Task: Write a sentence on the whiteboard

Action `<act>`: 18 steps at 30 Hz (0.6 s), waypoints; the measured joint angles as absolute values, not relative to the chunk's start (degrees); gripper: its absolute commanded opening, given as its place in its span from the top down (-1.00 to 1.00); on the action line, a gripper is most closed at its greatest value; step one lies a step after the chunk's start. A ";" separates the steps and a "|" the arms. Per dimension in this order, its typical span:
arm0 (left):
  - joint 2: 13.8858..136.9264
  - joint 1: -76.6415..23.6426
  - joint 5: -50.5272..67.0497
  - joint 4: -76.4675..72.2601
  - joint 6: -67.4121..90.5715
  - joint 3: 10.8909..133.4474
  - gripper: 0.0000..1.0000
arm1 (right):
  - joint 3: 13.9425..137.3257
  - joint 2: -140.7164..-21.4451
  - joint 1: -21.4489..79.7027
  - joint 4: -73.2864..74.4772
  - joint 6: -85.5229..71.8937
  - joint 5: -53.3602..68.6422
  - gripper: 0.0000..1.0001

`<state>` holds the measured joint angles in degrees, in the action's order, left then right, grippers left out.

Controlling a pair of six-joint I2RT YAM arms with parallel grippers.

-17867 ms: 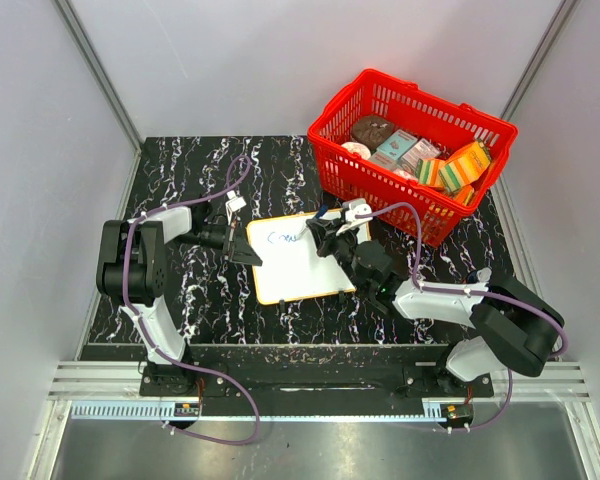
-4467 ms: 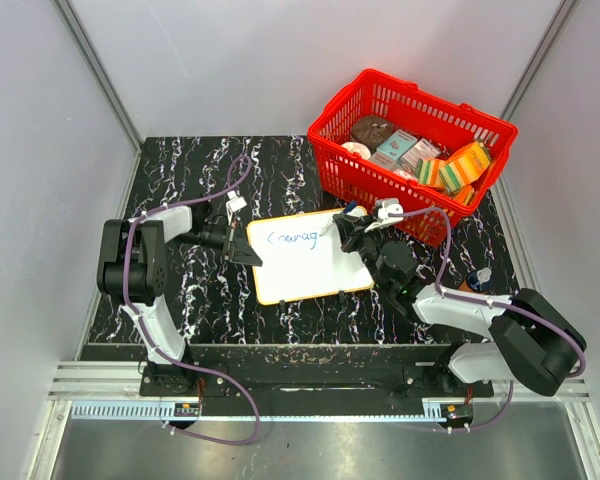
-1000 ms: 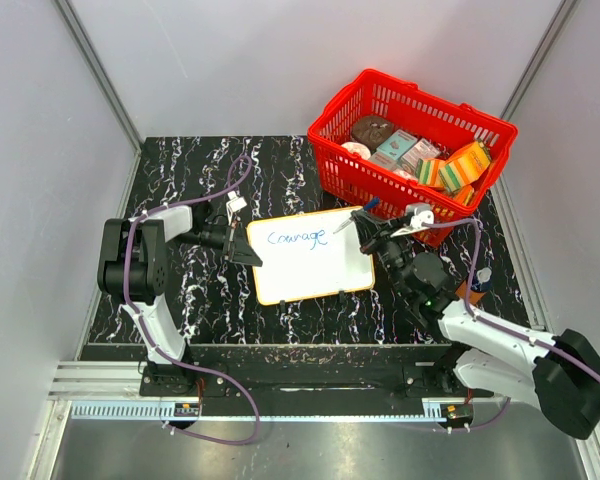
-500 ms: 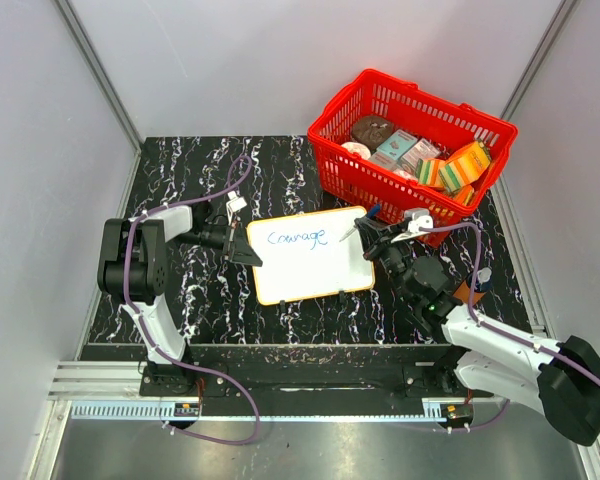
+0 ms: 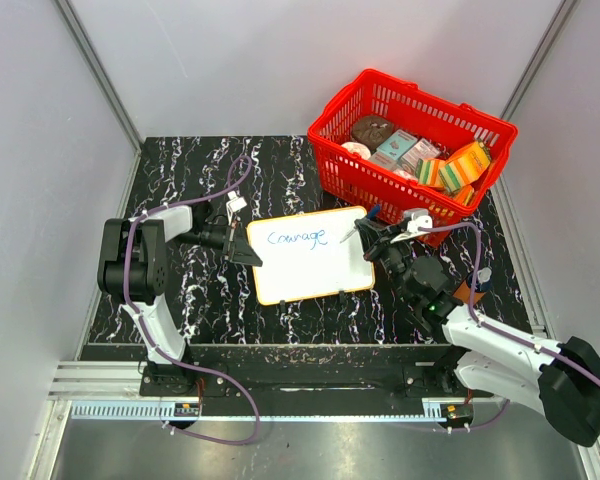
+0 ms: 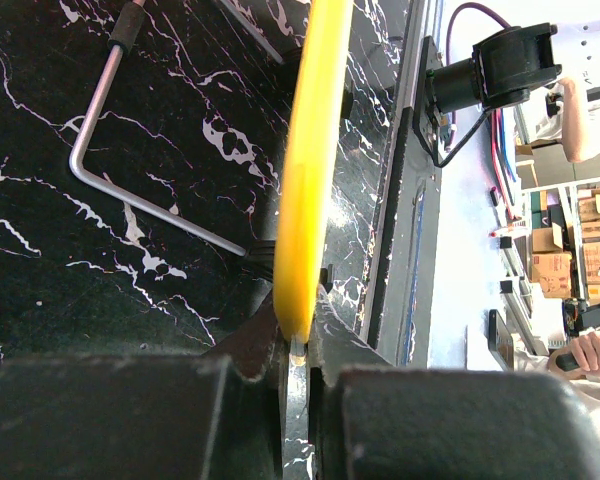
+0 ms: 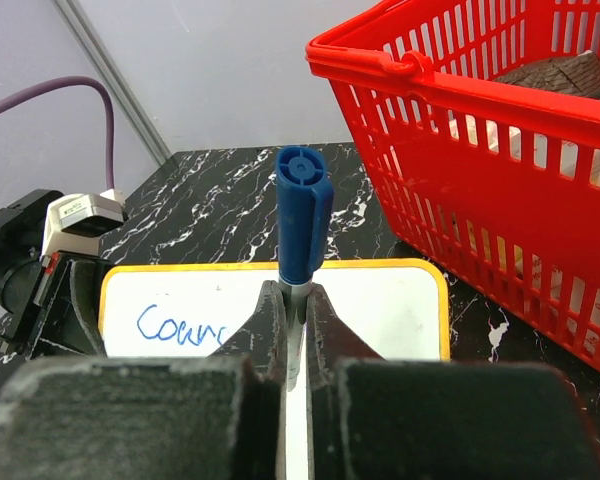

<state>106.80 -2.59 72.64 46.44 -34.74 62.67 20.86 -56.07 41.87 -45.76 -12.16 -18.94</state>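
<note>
While one blue word of the sentence (image 5: 296, 238), "Courage", is being shown from above on the single whiteboard (image 5: 310, 272) mid-table, writing is being judged unfinished. At the left wrist, its yellow rim is being clamped by the left gripper (image 6: 298, 348). At the right wrist, one blue marker (image 7: 302, 215) is being pinched by the right gripper (image 7: 294, 300), and lowering just right of that word is being called for.

Left pincer (image 5: 250, 252), right pincer (image 5: 368, 232): both seemingly clamped.

The red basket (image 5: 385, 190) crowds the whiteboard's (image 5: 305, 268) far-right corner.
</note>
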 measured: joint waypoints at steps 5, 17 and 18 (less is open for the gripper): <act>106.80 -2.59 72.64 46.44 -34.74 62.67 1.00 | 20.97 -56.07 41.87 -44.69 -11.99 -18.98 1.00; 106.80 -2.59 72.64 46.44 -34.74 62.67 1.00 | 26.11 -58.85 40.84 -43.48 -11.55 -18.35 1.00; 106.80 -2.59 72.64 46.44 -34.74 62.67 1.00 | 26.65 -59.18 40.47 -43.48 -11.55 -18.24 1.00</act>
